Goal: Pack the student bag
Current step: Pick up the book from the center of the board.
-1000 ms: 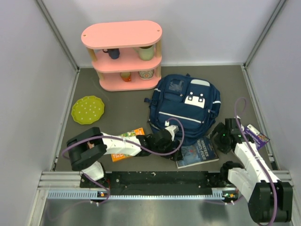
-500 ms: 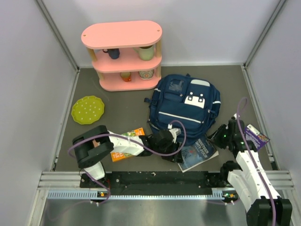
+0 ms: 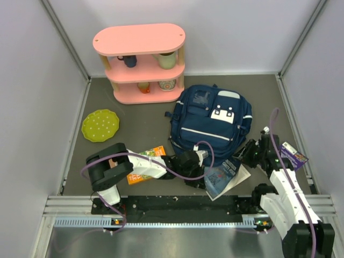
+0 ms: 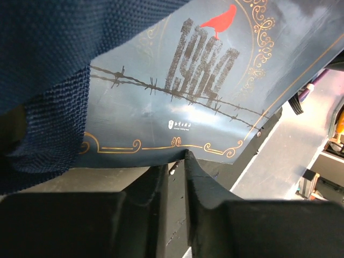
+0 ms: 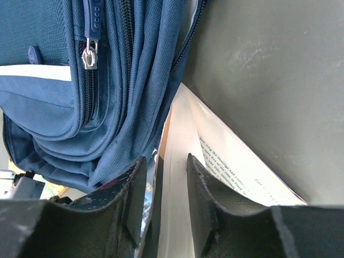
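Observation:
The student bag (image 3: 212, 118) lies flat in the middle, navy with white patches; its fabric fills the left of the right wrist view (image 5: 80, 97) and the upper left of the left wrist view (image 4: 37, 64). A blue "1984" book (image 3: 221, 174) leans tilted at the bag's near edge. My left gripper (image 3: 203, 173) pinches the lower edge of its cover (image 4: 177, 97), jaws almost together (image 4: 174, 161). My right gripper (image 3: 244, 157) is shut on a block of its pages (image 5: 236, 166), one finger on each side (image 5: 166, 166), with a loose page flaring to the right.
A pink shelf (image 3: 140, 62) with cups stands at the back left. A green plate (image 3: 100, 124) lies at the left. An orange booklet (image 3: 145, 164) sits under my left arm, and a purple packet (image 3: 293, 155) lies by the right wall.
Both grippers have closed. The book has swung round and tipped up off the table at the bag's near edge, with my right gripper moving in toward the bag.

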